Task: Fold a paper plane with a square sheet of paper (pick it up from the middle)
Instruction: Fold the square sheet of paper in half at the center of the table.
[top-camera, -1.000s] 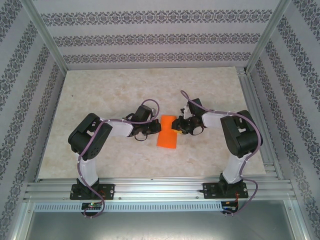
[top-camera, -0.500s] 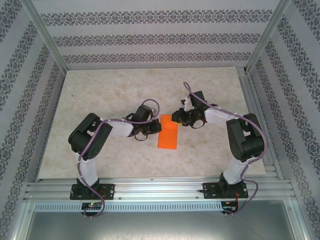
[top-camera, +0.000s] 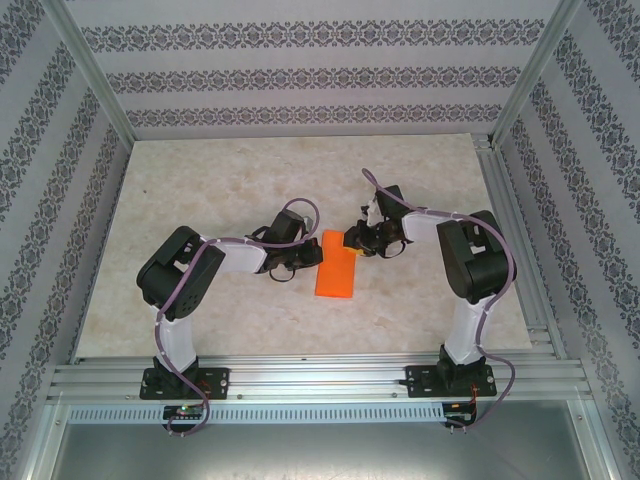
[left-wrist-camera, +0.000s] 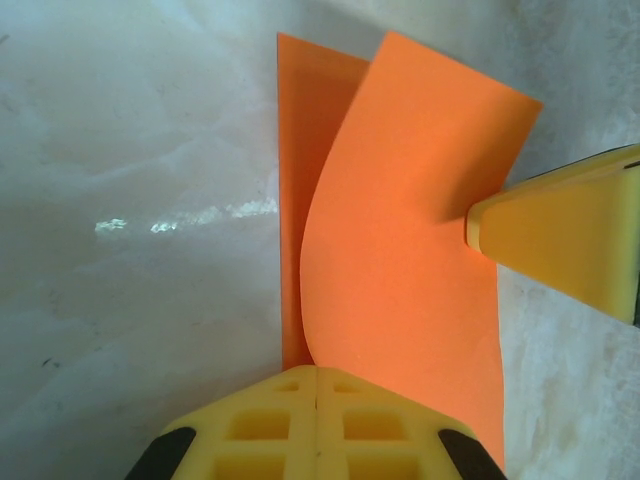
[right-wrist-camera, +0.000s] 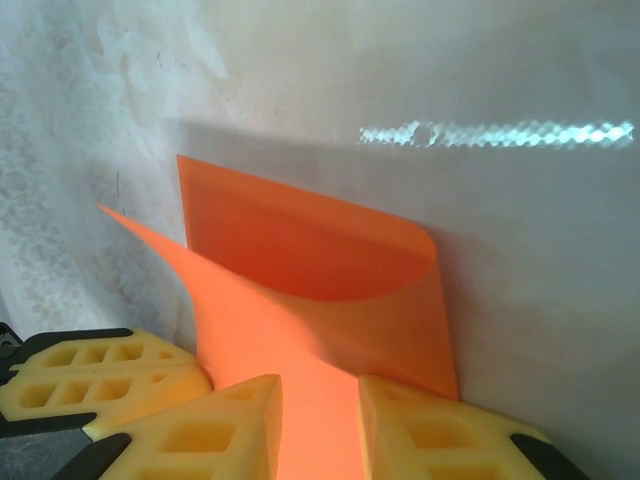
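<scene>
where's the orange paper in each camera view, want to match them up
top external: the orange sheet lies mid-table, between left gripper and right gripper.
left wrist: centre-right, upper layer curled up.
right wrist: centre, upper layer lifted between the fingers.
shared landmark: right gripper's yellow fingers at the sheet's edge.

Square sheet of paper (top-camera: 337, 270): thin, smooth, matt orange paper. Table (top-camera: 230, 170): marble-patterned top with a slight gloss, light glint at 9 o'clock of the sheet in the left wrist view. Left gripper (left-wrist-camera: 316, 375) and right gripper (right-wrist-camera: 318, 390): matt yellow plastic fingers, cell-moulded. Frame rails (top-camera: 320, 380): bare silvery metal.
</scene>
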